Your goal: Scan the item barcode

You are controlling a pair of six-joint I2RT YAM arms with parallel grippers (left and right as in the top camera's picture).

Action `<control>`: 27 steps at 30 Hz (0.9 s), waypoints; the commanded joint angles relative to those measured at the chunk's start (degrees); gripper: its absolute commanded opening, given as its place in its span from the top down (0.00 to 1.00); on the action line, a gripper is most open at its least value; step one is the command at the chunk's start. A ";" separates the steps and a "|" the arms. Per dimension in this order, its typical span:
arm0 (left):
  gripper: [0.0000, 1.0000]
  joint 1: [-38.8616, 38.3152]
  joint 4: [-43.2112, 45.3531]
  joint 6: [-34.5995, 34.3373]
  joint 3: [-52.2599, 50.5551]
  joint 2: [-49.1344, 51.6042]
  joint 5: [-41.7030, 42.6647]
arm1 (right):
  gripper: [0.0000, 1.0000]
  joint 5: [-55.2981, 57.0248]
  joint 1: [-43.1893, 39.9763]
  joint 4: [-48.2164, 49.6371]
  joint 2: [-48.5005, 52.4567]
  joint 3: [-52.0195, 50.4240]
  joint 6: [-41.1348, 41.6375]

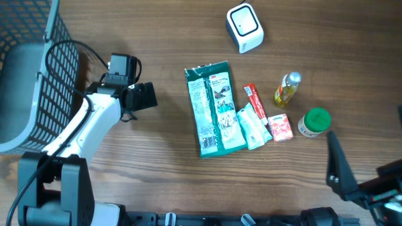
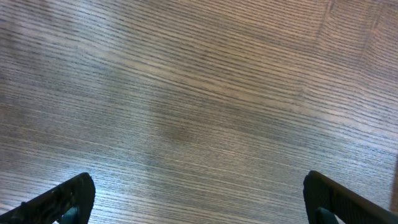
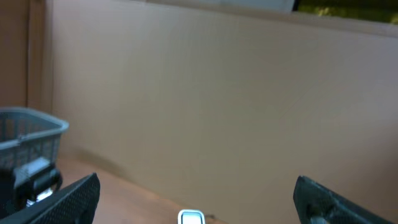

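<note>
Several items lie in a row at mid-table: a green packet [image 1: 214, 110], a red tube [image 1: 254, 101], a white pouch [image 1: 252, 128], a pink box [image 1: 279, 127], a yellow bottle [image 1: 287, 89] and a green-lidded jar [image 1: 314, 122]. No barcode is readable from here. The white scanner [image 1: 245, 28] stands at the back, and its top [image 3: 191, 217] peeks into the right wrist view. My left gripper [image 1: 142, 96] hangs left of the packet, open [image 2: 199, 179] over bare wood. My right gripper [image 1: 373, 149] stands open at the front right, empty [image 3: 198, 182].
A grey wire basket [image 1: 18, 66] fills the far left of the table and also shows in the right wrist view as a basket [image 3: 31, 134]. A plain beige wall [image 3: 217, 93] rises behind the table.
</note>
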 commanded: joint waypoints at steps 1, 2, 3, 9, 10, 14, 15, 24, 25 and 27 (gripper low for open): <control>0.00 0.20 0.17 0.28 0.57 -0.39 -0.96 | 0.00 -3.89 -0.35 13.53 -5.88 -12.70 -0.63; 0.00 0.20 0.15 0.28 0.57 -0.39 -0.96 | 0.00 -4.22 -0.35 16.94 -6.93 -15.43 -0.15; 0.00 0.20 0.15 0.28 0.57 -0.39 -0.96 | 0.00 -4.39 -0.35 21.55 -8.26 -18.86 0.48; 0.00 0.20 0.15 0.28 0.57 -0.39 -0.96 | 0.00 -4.11 -0.39 49.44 -15.02 -38.14 1.81; 0.00 0.20 0.15 0.28 0.57 -0.39 -0.96 | 0.00 -4.13 -0.57 53.77 -16.20 -41.44 1.84; 0.00 0.20 0.17 0.28 0.57 -0.39 -0.96 | 0.00 -3.67 -1.16 59.47 -19.58 -48.35 1.84; 0.00 0.20 0.17 0.28 0.57 -0.39 -0.96 | 0.00 -3.15 -1.16 59.78 -20.39 -49.51 1.84; 0.00 0.20 0.15 0.28 0.57 -0.39 -0.96 | 0.00 -0.72 -1.18 59.39 -24.24 -57.79 1.90; 0.00 0.20 0.17 0.28 0.57 -0.39 -0.96 | 0.00 -0.72 -1.18 59.39 -24.24 -58.34 2.12; 0.00 0.20 0.15 0.28 0.57 -0.39 -0.96 | 0.00 -0.68 -1.18 59.17 -24.24 -59.74 3.23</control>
